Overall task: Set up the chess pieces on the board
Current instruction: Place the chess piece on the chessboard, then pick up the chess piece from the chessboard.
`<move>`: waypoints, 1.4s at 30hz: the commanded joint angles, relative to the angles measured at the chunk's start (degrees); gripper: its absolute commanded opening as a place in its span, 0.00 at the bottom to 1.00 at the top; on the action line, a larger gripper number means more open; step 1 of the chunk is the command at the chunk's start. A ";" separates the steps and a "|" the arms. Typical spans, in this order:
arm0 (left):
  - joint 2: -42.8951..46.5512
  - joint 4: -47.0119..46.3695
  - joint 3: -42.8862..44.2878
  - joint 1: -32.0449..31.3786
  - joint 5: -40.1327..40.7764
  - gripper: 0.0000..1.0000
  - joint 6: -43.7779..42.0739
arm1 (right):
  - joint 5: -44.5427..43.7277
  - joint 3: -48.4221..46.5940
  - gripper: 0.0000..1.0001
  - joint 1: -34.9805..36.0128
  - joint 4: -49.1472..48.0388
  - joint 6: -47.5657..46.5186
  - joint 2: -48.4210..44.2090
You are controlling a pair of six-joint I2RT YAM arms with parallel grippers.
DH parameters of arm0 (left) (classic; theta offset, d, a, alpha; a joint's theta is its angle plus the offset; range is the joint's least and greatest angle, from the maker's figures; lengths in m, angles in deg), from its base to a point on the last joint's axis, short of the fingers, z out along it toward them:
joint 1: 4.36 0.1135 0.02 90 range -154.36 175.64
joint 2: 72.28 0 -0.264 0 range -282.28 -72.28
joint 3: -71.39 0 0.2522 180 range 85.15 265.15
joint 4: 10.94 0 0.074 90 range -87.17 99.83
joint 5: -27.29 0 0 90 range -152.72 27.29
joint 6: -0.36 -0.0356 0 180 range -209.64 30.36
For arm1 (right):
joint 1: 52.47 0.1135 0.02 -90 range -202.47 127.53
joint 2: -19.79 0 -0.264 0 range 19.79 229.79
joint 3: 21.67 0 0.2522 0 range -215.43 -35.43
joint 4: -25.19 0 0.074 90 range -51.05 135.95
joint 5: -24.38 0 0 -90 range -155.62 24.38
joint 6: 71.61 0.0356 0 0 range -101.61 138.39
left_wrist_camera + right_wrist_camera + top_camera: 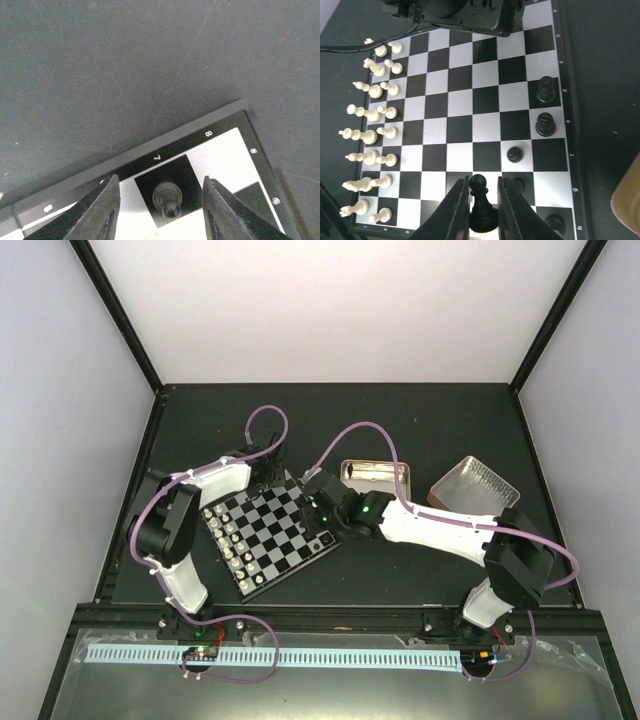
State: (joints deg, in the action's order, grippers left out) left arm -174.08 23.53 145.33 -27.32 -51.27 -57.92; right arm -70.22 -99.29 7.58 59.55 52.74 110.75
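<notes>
The board (272, 532) lies tilted between the two arms. In the left wrist view my left gripper (161, 178) stands open astride a black pawn (167, 199). That pawn stands upright on a dark square by the rim mark 7, with a gap on either side. My right gripper (483, 179) is shut on another black pawn (482, 207), held upside down over the near right part of the board (460, 100). Several black chess pieces (545, 124) stand along the right side of the board. Cream-white pieces (370, 115) fill two rows on its left.
A gold-rimmed tin (375, 476) sits just beyond the right wrist, and a silver ribbed lid (476, 487) lies right of it. The left arm's wrist (262, 462) covers the board's far corner. A tan edge (627, 200) shows at the right of the right wrist view.
</notes>
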 commanded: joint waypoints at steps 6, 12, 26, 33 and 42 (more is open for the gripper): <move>21.47 3.86 -6.46 2.81 -6.26 0.57 3.09 | 6.00 0.07 0.15 -0.18 -10.11 -2.83 1.56; 35.76 6.95 -15.09 4.98 -8.50 0.60 5.14 | 2.32 -5.92 0.15 2.53 -7.03 -4.27 10.24; 53.01 9.60 -25.60 7.91 -10.99 0.65 6.38 | -2.60 -16.91 0.22 6.73 5.68 -2.40 25.23; 52.58 8.91 -25.74 8.45 -11.72 0.65 5.48 | -1.77 -18.95 0.34 6.92 10.22 -3.33 25.56; 52.84 8.96 -26.17 8.89 -12.73 0.65 4.93 | 1.99 -19.89 0.34 7.10 12.56 -5.68 27.38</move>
State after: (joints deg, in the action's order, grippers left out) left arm -121.77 31.99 119.32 -18.99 -62.77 -52.19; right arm -69.63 -117.32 14.16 70.13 48.81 135.76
